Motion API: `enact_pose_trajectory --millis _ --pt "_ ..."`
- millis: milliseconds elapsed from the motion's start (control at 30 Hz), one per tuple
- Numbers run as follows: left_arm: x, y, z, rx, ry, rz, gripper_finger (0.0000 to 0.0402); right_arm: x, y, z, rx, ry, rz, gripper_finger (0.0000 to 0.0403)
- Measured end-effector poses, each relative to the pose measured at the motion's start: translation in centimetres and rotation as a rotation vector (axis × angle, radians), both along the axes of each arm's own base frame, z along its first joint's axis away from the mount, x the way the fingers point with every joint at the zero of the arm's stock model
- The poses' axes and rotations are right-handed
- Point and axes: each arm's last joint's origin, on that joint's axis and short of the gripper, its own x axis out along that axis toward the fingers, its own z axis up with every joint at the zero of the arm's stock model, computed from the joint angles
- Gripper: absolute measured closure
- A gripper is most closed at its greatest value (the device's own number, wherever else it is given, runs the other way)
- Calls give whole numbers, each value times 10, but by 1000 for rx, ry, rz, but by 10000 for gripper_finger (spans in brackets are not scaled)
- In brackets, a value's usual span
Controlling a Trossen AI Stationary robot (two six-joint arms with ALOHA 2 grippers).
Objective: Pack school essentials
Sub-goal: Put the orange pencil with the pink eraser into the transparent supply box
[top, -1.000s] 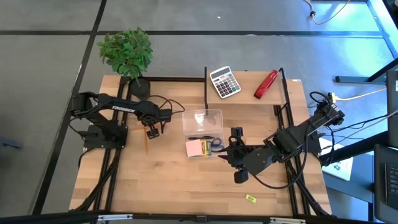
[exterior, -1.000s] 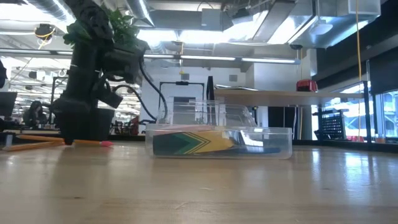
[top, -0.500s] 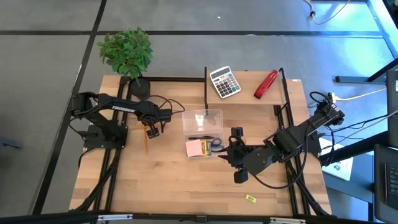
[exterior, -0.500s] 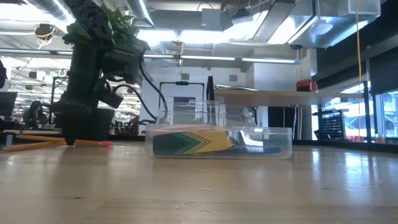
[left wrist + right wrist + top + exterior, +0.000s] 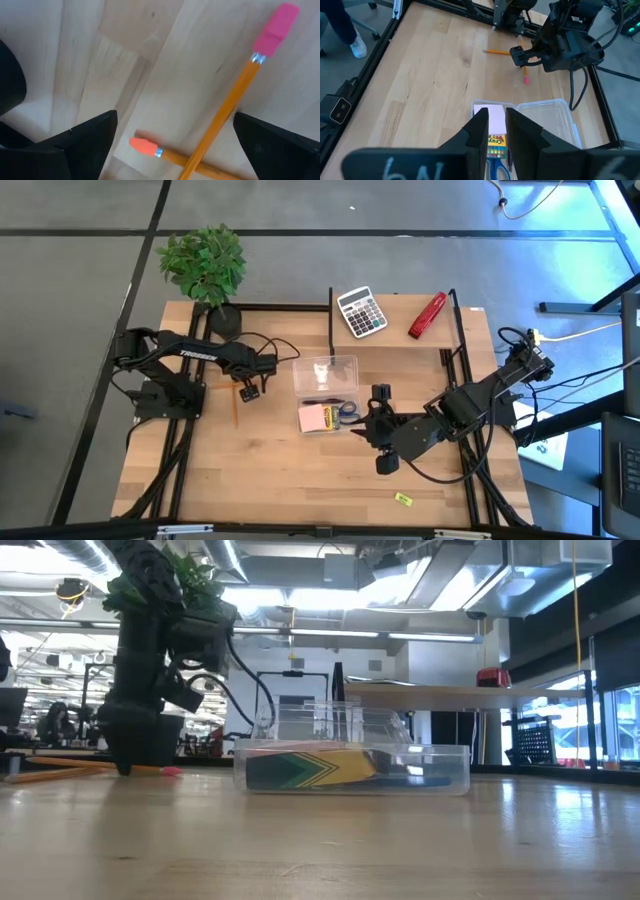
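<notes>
The clear box (image 5: 326, 394) at mid-table is already holding one crayon box (image 5: 495, 140), one pink pad (image 5: 315, 418) and one scissors (image 5: 346, 413). Two pencils (image 5: 220, 117) are lying left of it, the left gripper (image 5: 248, 391) hovering spread over them. One yellow piece (image 5: 403, 499) is waiting near-right. The right gripper (image 5: 494, 131) is waiting nearly closed, empty.

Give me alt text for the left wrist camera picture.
Two orange pencils lie crossed on the wooden table, framed between the open left gripper's dark fingers. One pencil has a pink eraser, the other an orange one.
</notes>
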Motion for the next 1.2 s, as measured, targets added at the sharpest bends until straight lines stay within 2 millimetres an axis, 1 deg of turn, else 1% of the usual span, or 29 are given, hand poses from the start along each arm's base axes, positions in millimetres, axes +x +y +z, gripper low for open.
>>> enact_pose_trajectory --millis 600,933,1200 --pt "2 0 0 20 -21 -2 9 0 0 0 -12 2 9 334" --pt "4 0 0 -2 -47 3 57 0 0 0 -21 3 15 334" --pt "-2 -8 -8 -6 -31 8 82 0 0 0 -21 3 16 334"
